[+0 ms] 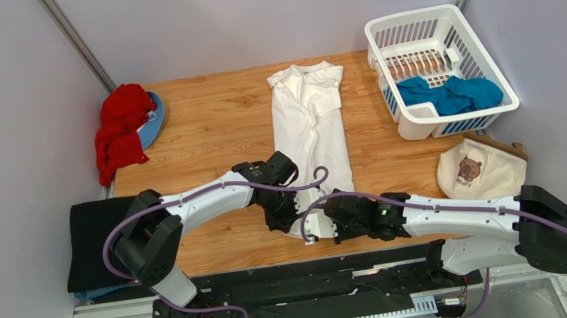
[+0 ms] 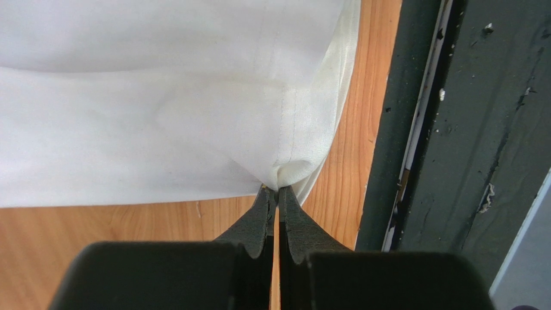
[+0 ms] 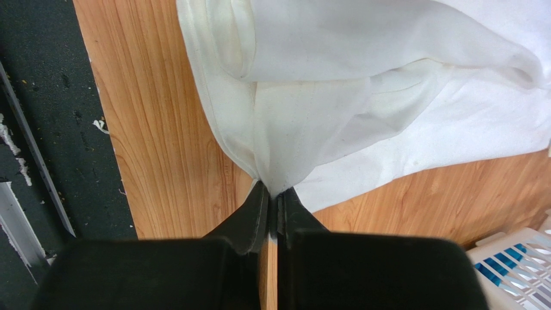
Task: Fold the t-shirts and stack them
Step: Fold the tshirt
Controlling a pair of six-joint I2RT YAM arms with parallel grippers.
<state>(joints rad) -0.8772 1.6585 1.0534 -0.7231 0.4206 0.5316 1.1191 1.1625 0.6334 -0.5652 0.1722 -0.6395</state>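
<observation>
1. white shirt [image 1: 308, 121] lies mid-desk [image 1: 214, 127], folded into a long narrow strip. collar end is far, hem end is at the near edge.
2. left hand [image 2: 277, 190] is pressed together, pinching the near-left corner of the white shirt. the cloth puckers into a small bunch right at the tips.
3. right hand [image 3: 276, 192] is also closed tight, pinching the near-right corner. several layers of cloth gather at its tips and the hem seam runs off to the side.
4. both hands sit low over the wood, just beside each other. they're close to the dark rail [image 2: 414, 129] along the desk's near edge.
5. rest of the white shirt lies flat on the desk, with a few soft folds near the pinch points.
6. teal shirt [image 1: 452, 94] is crumpled inside the white basket [image 1: 411, 24] at the far-right corner.
7. red cloth [image 1: 120, 129] is crumpled at the far-left corner, partly over a blue disc [image 1: 155, 119].
8. black shirt [image 1: 93, 232] lies flat past the desk's left edge, next to the left arm's base.
9. cream bag [image 1: 481, 170] with a bear print sits at the right edge, on the near side of the basket.
</observation>
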